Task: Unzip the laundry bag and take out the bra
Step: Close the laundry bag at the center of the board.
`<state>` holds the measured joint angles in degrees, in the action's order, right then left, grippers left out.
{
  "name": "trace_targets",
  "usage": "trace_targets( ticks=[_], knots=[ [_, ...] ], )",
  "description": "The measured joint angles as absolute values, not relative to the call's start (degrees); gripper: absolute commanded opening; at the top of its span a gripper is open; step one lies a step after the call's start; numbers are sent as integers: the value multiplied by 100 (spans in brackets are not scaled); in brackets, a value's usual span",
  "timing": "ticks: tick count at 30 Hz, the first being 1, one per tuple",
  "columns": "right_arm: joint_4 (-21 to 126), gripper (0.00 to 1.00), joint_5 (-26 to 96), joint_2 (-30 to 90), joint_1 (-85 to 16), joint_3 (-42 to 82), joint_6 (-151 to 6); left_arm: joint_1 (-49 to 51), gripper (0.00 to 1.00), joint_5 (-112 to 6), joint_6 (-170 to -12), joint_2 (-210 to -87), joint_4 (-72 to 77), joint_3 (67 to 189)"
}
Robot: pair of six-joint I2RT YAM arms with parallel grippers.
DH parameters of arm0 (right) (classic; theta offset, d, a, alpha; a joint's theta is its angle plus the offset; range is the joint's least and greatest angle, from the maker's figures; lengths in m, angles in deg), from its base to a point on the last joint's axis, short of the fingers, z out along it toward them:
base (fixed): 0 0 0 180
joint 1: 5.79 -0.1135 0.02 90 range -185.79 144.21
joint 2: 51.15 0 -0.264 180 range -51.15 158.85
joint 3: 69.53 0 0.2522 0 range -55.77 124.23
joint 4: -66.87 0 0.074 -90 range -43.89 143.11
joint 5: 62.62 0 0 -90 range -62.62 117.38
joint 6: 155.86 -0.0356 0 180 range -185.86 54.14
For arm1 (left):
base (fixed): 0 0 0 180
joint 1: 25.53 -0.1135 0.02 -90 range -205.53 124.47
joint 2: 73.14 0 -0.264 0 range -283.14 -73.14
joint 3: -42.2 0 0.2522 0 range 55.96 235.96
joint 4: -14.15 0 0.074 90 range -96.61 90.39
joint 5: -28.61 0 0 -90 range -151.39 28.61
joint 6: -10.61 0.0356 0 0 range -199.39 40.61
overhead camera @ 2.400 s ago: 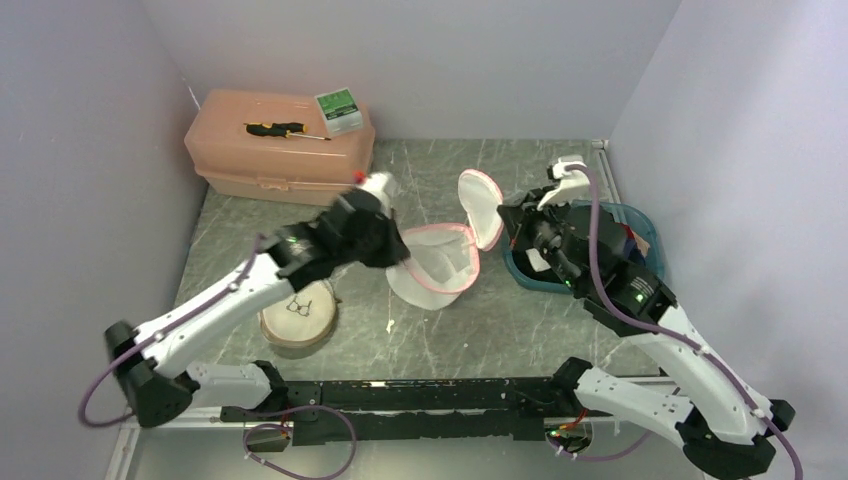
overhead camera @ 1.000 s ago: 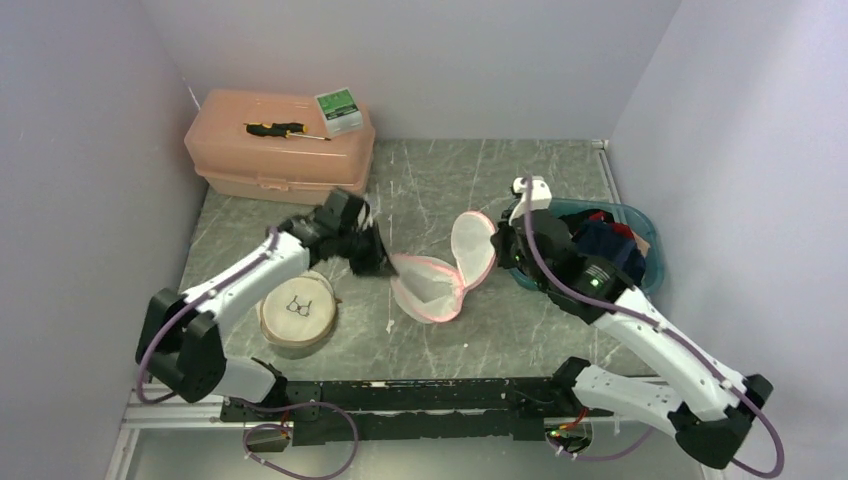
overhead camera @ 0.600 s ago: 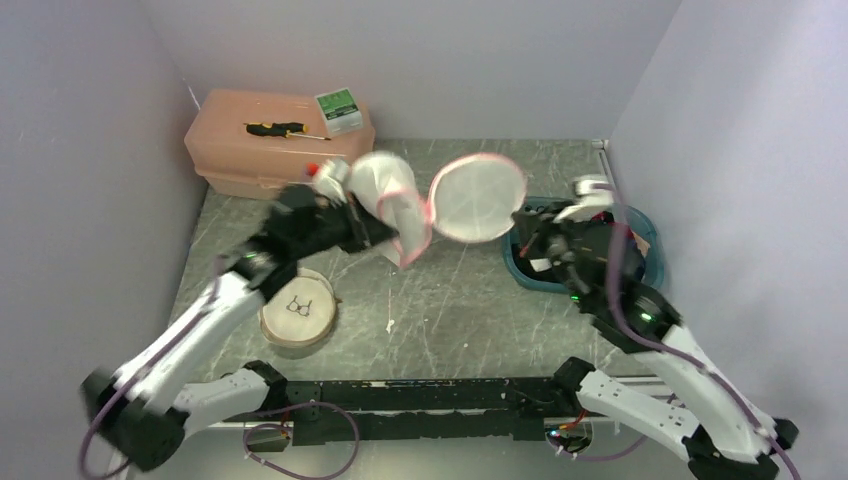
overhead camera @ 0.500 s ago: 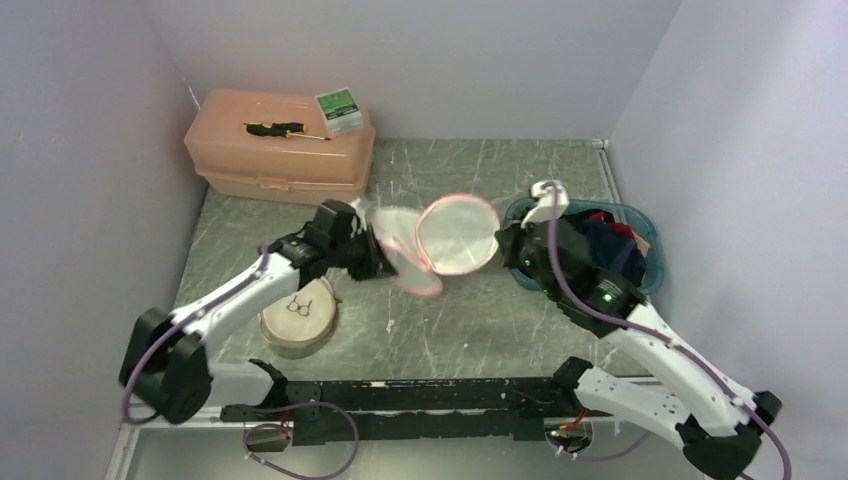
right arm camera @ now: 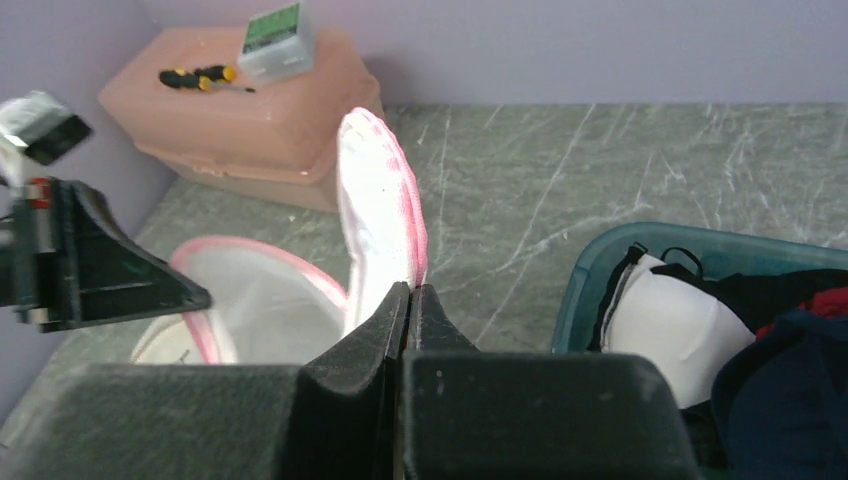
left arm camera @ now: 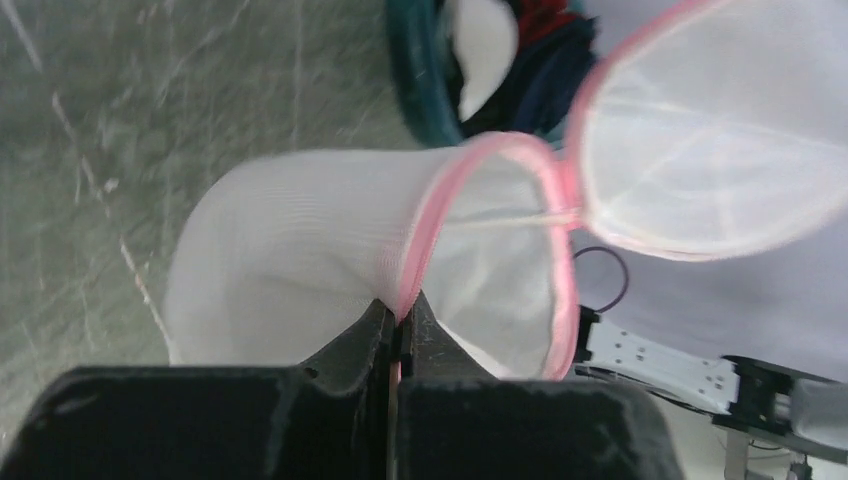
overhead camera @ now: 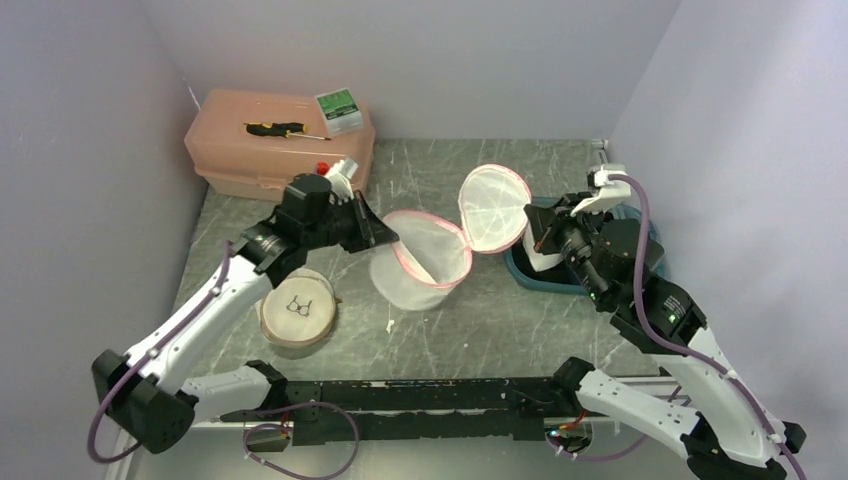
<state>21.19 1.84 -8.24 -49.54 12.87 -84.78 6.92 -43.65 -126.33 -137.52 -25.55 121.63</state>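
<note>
Left gripper (overhead camera: 388,234) clamped on the bag (overhead camera: 425,270) rim at nine o'clock, right gripper (overhead camera: 533,232) pinching the lid (overhead camera: 492,205) at three; bag gapes wide open.

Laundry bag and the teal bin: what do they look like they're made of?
Laundry bag: fine white mesh fabric, matte and see-through, with pink fabric trim; it creases and sags softly. Teal bin: probably rigid plastic, going by the smooth moulded rim with a slight sheen.
</note>
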Motion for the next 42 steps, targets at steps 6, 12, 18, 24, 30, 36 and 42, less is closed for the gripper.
trace_targets(
  ticks=[6, 12, 18, 24, 30, 36, 42],
  knots=[
    [1839, 0, 186, -647, -4952, 1309, -8272, 694, 3, -4304, -12818, -14253, -2618, 11523],
    [1739, 0, 193, -480, -4954, 1257, -8126, 699, 3, -4217, -13017, -14246, -2286, 11009],
    [1708, 0, 199, -470, -4954, 811, -8150, 832, 3, -4132, -13221, -14441, -1991, 10631],
    [1577, 0, 166, -443, -4954, 686, -8172, 1085, 3, -4127, -13214, -14738, -1908, 10742],
    [1640, 0, 9, -470, -4965, 599, -8202, 1145, 3, -4173, -13170, -14836, -1860, 10970],
    [1754, 0, 40, -454, -5044, -127, -8497, 1142, 3, -4208, -13159, -14963, -1781, 10878],
    [1710, 0, -275, -146, -5420, -306, -8633, 1142, 3, -4202, -13122, -15424, -1781, 10858]
  ],
)
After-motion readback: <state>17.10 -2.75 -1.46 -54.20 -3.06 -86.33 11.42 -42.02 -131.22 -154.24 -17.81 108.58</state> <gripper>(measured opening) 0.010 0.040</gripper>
